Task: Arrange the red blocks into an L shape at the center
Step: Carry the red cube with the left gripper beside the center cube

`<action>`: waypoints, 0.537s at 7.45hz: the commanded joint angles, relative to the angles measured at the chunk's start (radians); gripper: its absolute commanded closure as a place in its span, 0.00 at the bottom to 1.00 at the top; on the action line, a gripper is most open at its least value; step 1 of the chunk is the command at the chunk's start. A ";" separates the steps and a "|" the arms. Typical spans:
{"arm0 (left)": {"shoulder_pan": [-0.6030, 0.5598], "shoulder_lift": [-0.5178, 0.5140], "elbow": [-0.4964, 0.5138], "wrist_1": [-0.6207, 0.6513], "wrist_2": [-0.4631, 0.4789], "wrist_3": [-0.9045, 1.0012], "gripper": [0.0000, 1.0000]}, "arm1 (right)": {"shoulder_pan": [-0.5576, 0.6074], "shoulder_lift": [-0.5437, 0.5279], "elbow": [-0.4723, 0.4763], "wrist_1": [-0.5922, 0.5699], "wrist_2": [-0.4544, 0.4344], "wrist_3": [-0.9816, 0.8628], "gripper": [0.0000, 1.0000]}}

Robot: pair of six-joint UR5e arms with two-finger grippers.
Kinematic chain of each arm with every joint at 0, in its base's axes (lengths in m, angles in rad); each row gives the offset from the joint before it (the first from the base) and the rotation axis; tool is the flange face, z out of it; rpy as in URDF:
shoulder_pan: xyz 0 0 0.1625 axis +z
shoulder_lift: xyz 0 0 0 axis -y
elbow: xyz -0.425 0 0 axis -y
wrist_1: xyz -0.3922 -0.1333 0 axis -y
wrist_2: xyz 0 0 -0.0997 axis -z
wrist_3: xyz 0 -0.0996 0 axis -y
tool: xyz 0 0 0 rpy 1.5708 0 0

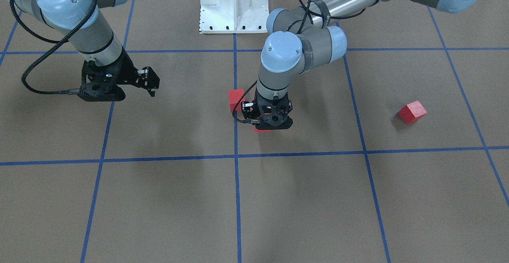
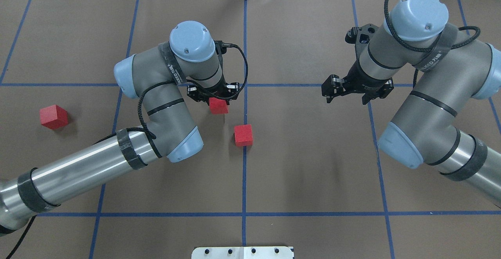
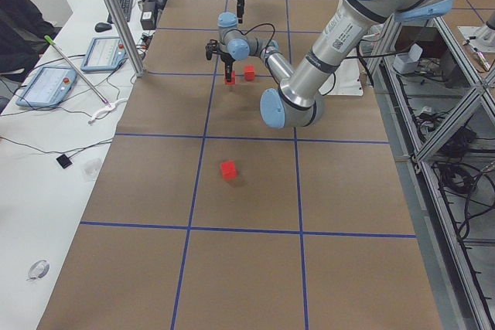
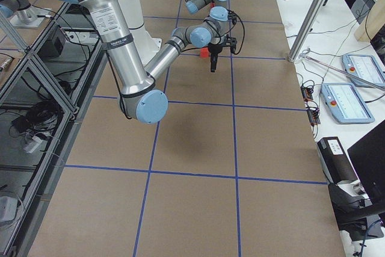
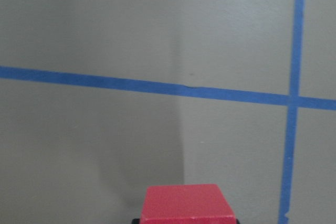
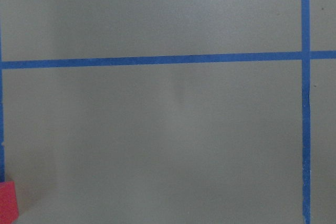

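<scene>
Seen from overhead, a brown worktop (image 2: 313,165) was marked into squares by blue tape, with two robot arms reaching over it. The left tool (image 2: 217,99) pointed straight down in the middle row, just left of the middle tape line (image 2: 245,173). Its fingers were closed on the sides of one red block (image 2: 218,107). Whether that block touched the worktop could not be told. A second red block (image 2: 243,135) sat on the middle tape line, slightly nearer the robot and to the right of the held one, close by but apart from it. The third red block (image 2: 54,116) lay alone far out on the left, well apart from the others. The right tool (image 2: 346,94) hung above the right side of the worktop, its fingers spread and holding nothing.
</scene>
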 commanded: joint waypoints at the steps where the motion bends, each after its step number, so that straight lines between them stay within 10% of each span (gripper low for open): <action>1: 0.007 -0.078 0.102 0.008 0.001 0.026 1.00 | 0.001 -0.006 0.008 0.004 0.001 0.000 0.00; 4: 0.039 -0.118 0.119 0.063 0.001 -0.032 1.00 | 0.001 -0.012 0.018 0.004 0.001 0.002 0.00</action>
